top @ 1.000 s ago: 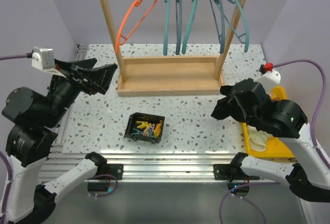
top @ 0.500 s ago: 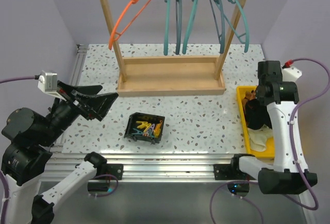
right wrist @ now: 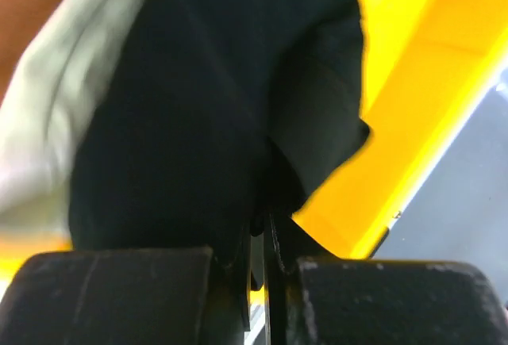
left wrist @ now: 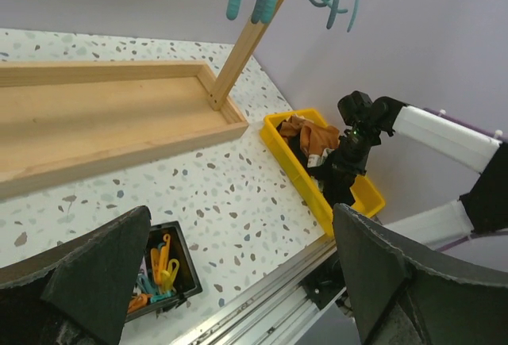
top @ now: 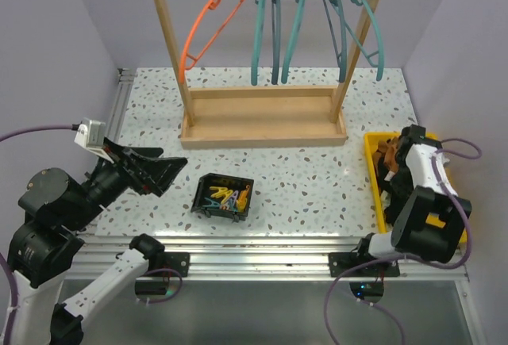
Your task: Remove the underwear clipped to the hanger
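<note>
From above, the left gripper [top: 171,177] is seen wide open near the black plastic clip box [top: 225,196]. From the left wrist, the right gripper [left wrist: 340,186] is seen inside the yellow plastic tray [left wrist: 367,200]. From the right wrist, the narrow black cloth garment [right wrist: 206,107] is pinched by its jaws, beside the cream-white cloth brief [right wrist: 48,123].

Matt pale wooden rack [top: 262,115], smooth speckled tabletop [top: 309,178], glossy yellow plastic tray [right wrist: 413,99], soft matt black cloth [right wrist: 198,107]
</note>
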`<act>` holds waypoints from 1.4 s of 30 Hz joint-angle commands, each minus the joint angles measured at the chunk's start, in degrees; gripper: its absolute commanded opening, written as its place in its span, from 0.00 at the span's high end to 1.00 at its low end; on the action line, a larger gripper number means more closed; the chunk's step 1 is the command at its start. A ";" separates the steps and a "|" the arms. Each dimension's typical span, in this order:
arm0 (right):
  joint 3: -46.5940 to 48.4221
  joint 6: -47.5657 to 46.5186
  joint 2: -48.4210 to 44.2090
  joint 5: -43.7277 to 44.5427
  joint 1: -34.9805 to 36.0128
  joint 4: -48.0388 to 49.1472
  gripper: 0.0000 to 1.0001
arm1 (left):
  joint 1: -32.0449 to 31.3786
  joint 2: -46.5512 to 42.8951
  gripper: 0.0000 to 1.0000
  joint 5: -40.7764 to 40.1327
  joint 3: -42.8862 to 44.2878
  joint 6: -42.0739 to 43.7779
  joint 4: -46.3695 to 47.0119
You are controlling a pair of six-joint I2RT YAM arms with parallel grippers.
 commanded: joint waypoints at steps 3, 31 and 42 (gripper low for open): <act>-1.96 2.03 11.21 -1.70 -0.38 7.77 1.00 | 0.19 -0.67 0.00 -1.98 -1.50 -0.89 -2.58; 19.14 -10.88 -21.53 -32.17 3.92 -10.58 0.02 | 0.19 4.68 0.00 2.32 2.27 -0.19 -5.56; 12.98 -3.69 -39.90 -62.66 10.78 -7.26 0.02 | 0.27 10.49 0.00 2.14 -0.61 -4.58 -6.97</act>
